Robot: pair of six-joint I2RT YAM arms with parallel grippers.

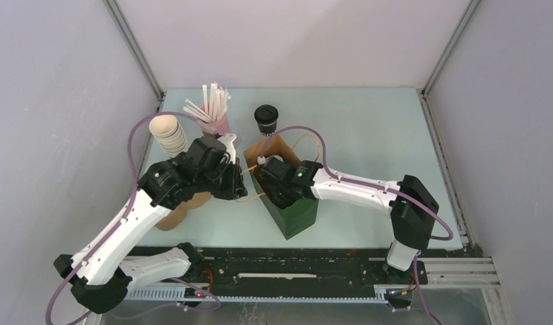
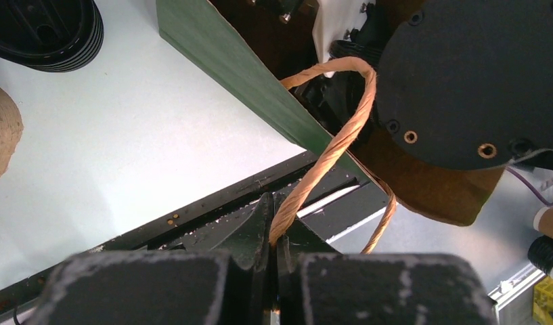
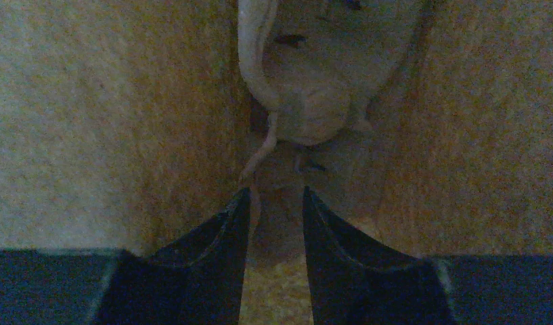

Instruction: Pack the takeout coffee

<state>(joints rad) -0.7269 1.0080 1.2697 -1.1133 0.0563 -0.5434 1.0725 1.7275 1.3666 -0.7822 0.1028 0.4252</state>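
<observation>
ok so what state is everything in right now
takeout coffee: lidded, upright, inside the paper bag
paper bag: standing, mouth open
bag handle: pinched by the left jaws
left gripper: jaws shut on bag handle
right gripper: jaws open, inside the paper bag
cup stack: lidless, nested

Setting: robotics lab test cell. Evidence:
- Plain pale wall panels (image 1: 50, 101) close in three sides, with bare aluminium posts (image 1: 135, 47) rising at the far corners of the table (image 1: 368, 128).
- The left arm (image 1: 124, 233) and right arm (image 1: 358, 189), white and black, are mounted on a black rail (image 1: 294, 261) along the near edge, with purple cables (image 1: 133, 145) looping off them.
- On the surface is café ware: a stack of paper cups (image 1: 169, 135) and straws (image 1: 212, 101) toward the far left corner, a stack of black lids beside them, and a green paper bag (image 1: 294, 213) mid-surface.
</observation>
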